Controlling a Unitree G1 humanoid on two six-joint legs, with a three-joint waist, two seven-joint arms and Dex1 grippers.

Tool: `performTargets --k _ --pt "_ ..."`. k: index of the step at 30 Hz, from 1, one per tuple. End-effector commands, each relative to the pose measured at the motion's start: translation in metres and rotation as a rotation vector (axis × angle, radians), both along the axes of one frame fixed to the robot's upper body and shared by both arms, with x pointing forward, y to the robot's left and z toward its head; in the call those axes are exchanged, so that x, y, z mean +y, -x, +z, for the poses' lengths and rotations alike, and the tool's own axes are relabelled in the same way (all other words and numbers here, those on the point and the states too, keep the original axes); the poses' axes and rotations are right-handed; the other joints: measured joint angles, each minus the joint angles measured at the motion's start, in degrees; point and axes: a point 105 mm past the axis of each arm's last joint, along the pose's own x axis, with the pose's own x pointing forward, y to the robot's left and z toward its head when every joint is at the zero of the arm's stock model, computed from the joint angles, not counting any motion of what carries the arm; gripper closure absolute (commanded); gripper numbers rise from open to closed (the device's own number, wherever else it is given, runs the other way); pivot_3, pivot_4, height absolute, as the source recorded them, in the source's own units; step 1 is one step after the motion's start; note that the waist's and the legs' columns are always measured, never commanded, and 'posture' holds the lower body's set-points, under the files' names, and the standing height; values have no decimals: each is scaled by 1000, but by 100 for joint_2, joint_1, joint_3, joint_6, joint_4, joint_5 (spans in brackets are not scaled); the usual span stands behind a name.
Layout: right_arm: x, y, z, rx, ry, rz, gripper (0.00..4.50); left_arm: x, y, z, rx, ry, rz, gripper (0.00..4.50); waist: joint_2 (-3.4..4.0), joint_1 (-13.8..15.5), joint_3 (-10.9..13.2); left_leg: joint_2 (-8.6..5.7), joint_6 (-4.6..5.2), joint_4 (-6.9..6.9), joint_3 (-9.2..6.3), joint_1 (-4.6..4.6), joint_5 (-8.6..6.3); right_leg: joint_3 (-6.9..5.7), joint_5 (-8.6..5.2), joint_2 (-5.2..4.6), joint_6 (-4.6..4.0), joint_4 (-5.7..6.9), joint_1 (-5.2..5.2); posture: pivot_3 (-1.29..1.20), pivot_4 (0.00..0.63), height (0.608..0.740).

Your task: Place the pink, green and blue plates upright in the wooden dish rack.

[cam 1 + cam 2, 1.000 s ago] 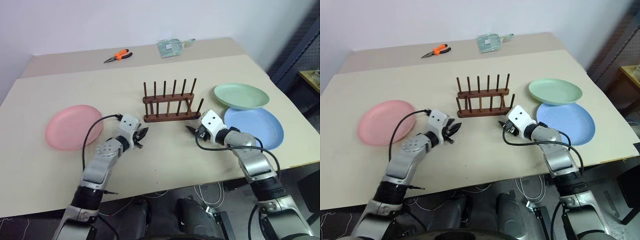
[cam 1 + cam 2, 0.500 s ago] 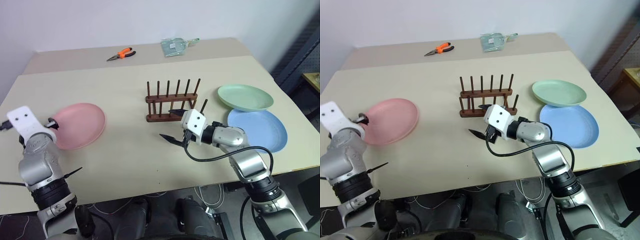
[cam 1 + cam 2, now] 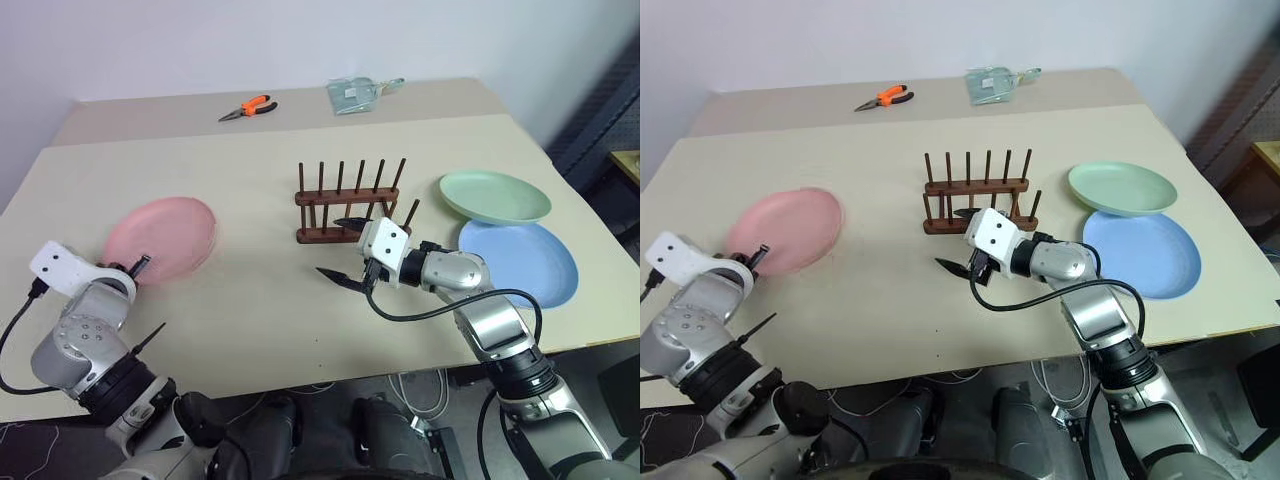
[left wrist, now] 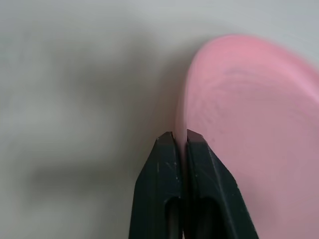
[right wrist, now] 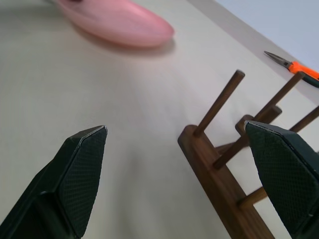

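Head views: pink plate lay on table at my left, its near edge lifted, rim pinched in my left gripper. Rack stood mid-table, no plates in it. Green plate and blue plate lay at right, overlapping. My right gripper hovered just before rack, fingers spread wide, nothing between them. Pliers lay far back.
Left wrist view: fingers clenched on plate rim.
Right wrist view: jaws wide apart, rack pegs beside one finger.
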Motion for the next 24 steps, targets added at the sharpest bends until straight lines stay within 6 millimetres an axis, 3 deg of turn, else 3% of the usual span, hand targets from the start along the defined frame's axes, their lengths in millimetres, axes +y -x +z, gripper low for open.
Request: performTargets --k 1,5,8,12,17,20,23,24 --pt "5 2 41 -178 -19 26 0 -11 -20 81 -258 -287 -76 4455 -16 1 10 0 -1 0 0 0 0 0 0 0 0 0 0 0 150 740" --pt "21 4 63 -392 60 82 0 -55 -41 145 -449 -489 -249 4455 -22 10 13 -1 -7 -1 0 -3 0 0 0 -1 -2 -2 -3 0 150 740" --pt "43 2 81 -547 95 121 0 -111 -54 188 -577 -556 -454 4455 -23 0 13 -2 -7 -1 1 -4 0 -1 1 -1 -1 -4 -2 0 150 740" --pt "52 -20 95 -729 190 53 0 -162 -58 206 -604 -598 -618 4455 -23 -52 13 -3 -24 -10 4 -3 23 3 1 -2 -1 -2 -9 0 150 740" --pt "47 -43 87 -849 338 -12 0 -197 -53 209 -622 -560 -712 4455 -23 -150 14 -2 -27 -19 8 -9 28 13 1 1 -1 5 -29 0 150 740" --pt "38 -52 80 -874 396 -56 876 -206 -50 202 -609 -518 -744 4500 -23 -155 15 -1 -31 -23 13 -19 31 21 1 4 -1 12 -46 0 150 740" --pt "32 -57 76 -882 420 -88 2305 -209 -48 198 -608 -470 -759 4500 -23 -150 16 0 -34 -19 15 -29 33 24 1 5 -2 19 -58 0 150 740" --pt "29 -58 76 -887 423 -103 2851 -210 -47 198 -628 -433 -769 4152 -23 -144 16 0 -34 -18 15 -29 33 24 1 5 -2 20 -58 0 150 740"
